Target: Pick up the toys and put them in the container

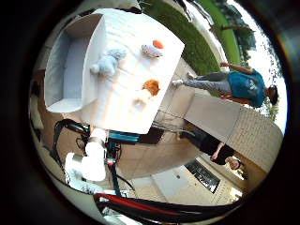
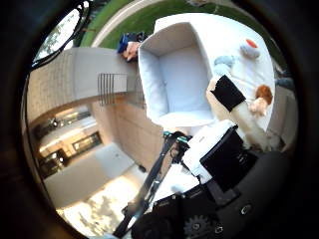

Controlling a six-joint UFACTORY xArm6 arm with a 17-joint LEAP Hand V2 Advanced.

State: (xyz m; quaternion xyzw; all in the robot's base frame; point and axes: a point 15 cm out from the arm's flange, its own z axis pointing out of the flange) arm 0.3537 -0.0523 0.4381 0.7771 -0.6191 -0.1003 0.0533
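Note:
In the right little finger side palm view, a white table point(image 1: 117, 108) lies far below the palm. On it stands a white, empty rectangular container point(image 1: 58, 67). Beside the container lie a light blue plush toy point(image 1: 108, 64), a white and orange toy point(image 1: 152, 48) and an orange-brown plush toy point(image 1: 147, 90). My hand point(image 2: 221, 149) is high above the table, away from all the toys. Its fingers point(image 2: 231, 97) reach out relaxed, with nothing between them. The right thumb side palm view shows the container's inside point(image 2: 179, 80) empty.
The table stands on a paved patio point(image 1: 178, 155) beside grass point(image 1: 183, 37). A person in a blue top point(image 1: 246, 86) stands near the table's edge, touching nothing. A black stand point(image 1: 70, 131) is below the hand. A brick wall stands beyond the container.

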